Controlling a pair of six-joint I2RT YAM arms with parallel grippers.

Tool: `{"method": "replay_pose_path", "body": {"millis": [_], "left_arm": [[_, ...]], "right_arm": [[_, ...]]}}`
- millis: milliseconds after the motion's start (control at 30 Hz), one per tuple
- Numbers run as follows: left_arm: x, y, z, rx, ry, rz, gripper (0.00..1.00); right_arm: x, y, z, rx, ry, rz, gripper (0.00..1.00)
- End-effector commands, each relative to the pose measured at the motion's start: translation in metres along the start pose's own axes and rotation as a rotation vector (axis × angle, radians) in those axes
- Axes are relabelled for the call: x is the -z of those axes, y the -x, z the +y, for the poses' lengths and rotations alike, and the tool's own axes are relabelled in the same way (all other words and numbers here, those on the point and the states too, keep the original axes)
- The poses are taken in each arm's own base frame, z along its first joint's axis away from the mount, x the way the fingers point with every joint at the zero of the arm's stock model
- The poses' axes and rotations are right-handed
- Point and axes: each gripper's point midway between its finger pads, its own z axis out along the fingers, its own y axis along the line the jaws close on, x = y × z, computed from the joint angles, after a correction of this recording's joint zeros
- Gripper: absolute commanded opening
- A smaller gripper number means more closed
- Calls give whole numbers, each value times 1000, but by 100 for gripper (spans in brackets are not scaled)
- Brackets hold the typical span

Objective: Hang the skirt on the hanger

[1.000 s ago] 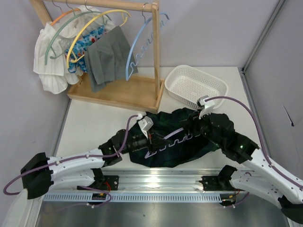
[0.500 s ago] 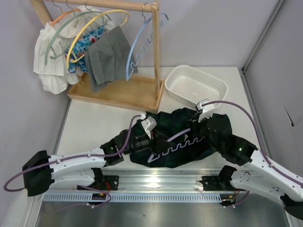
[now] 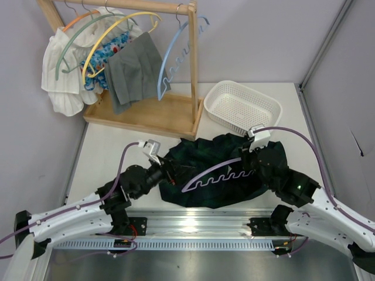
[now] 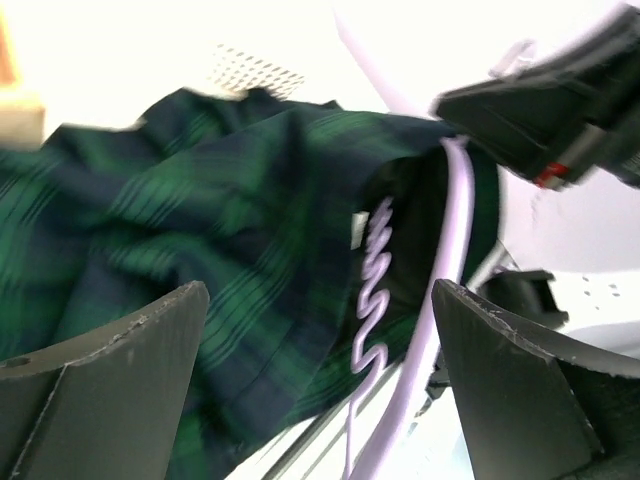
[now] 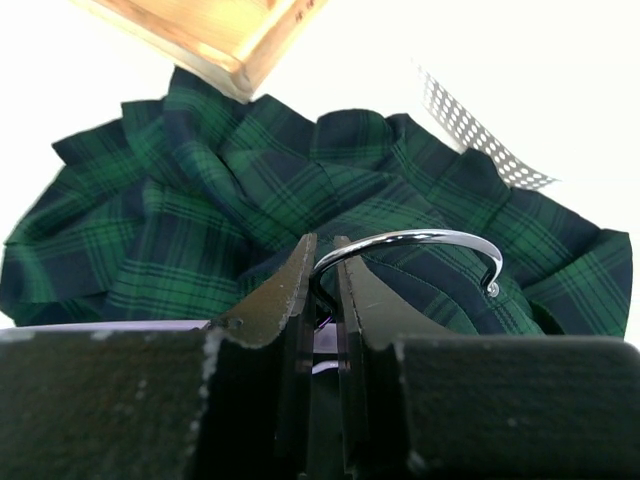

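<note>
Right gripper (image 5: 322, 262) pinching hanger (image 4: 457, 220) hook, left gripper (image 4: 318, 292) spread facing skirt (image 4: 200, 200)

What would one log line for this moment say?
right gripper: shut on hanger | left gripper: open, facing skirt | hanger: held above skirt

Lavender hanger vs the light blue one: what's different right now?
Colour: the lavender hanger is pale purple, the light blue hanger pale blue. Pose: the lavender hanger is held slanted above the skirt, its metal hook pinched by the right gripper; the light blue hanger hangs bare on the wooden rack. Shared: same shape, with a wavy lower bar.
</note>
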Motion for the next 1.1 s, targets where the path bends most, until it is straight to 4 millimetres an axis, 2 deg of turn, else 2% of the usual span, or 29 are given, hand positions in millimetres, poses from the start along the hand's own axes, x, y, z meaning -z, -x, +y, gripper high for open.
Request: {"method": "replay_pose_path", "body": {"millis": [0, 67, 133, 233, 267, 333, 367, 467, 700, 1067], "left_arm": [[15, -27, 38, 108, 131, 42, 100], [19, -33, 45, 131, 148, 44, 98], [24, -47, 59, 122, 203, 87, 96], [26, -58, 71, 93, 269, 140, 91], [22, -72, 67, 65, 239, 206, 86], [12, -74, 48, 38, 140, 231, 82], [10, -88, 50, 32, 139, 277, 80], [6, -108, 48, 19, 102, 344, 75], [7, -115, 30, -34, -41, 330, 74], [3, -150, 19, -123, -66, 390, 71]], "right_arm": [[-2, 10, -5, -9, -33, -47, 0], [2, 11, -8, -9, -37, -53, 0], [5, 11, -13, 7, -50, -50, 0], [8, 3, -23, 25, -96, -20, 0], [10, 2, -25, 22, -102, -13, 0], [13, 5, -25, 11, -99, -21, 0], [15, 4, -26, 11, -96, -15, 0], [21, 2, -31, -1, -103, -6, 0], [27, -1, -32, -20, -78, -1, 0], [19, 4, -33, -52, -53, -6, 0]]}}
